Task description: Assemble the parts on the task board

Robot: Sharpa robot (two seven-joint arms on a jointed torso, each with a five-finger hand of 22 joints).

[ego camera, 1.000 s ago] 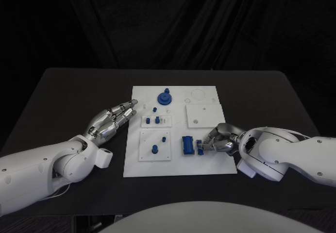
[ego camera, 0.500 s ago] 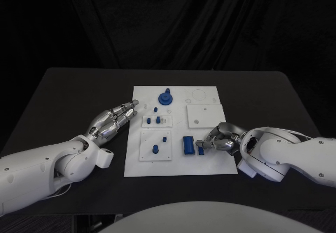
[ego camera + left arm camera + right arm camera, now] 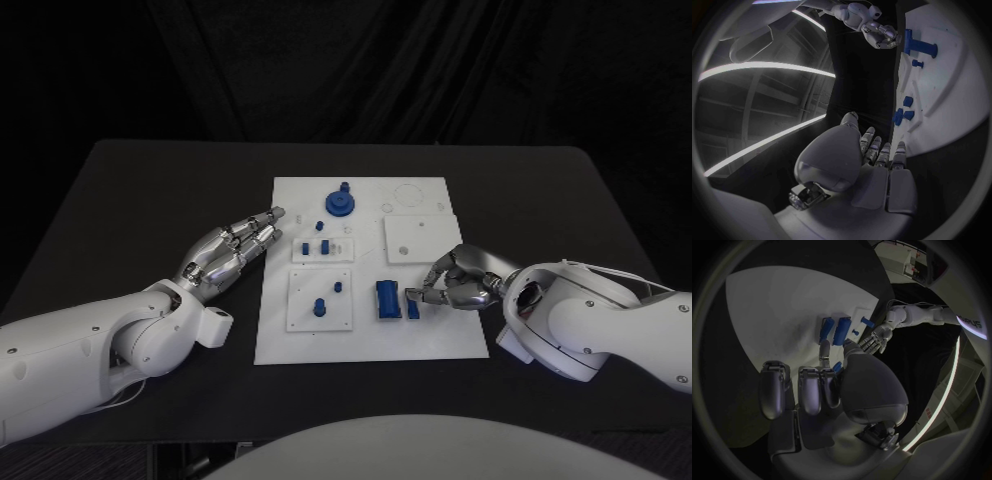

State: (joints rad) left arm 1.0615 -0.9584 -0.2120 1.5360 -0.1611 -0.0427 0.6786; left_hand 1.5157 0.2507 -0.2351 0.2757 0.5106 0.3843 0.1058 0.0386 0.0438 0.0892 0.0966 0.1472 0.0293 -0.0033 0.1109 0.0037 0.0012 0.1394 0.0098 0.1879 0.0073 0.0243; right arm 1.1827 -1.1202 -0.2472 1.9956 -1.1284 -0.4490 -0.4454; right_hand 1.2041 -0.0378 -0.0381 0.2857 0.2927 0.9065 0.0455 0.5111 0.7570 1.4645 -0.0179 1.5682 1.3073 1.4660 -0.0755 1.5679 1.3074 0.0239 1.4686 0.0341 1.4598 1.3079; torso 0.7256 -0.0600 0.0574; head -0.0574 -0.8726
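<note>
The right hand, fingers curled close to a small blue part, sits just beside the long blue block; the left hand, open and flat, lies farther off

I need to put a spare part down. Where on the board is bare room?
The task board is bare along its near edge, below the blue block. Its far right corner is also free. The middle is crowded, with the right hand by the block and the left hand at the left edge.

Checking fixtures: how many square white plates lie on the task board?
3 plates: one large right of centre, one small left of centre, one nearer the robot. None seem hidden.
</note>
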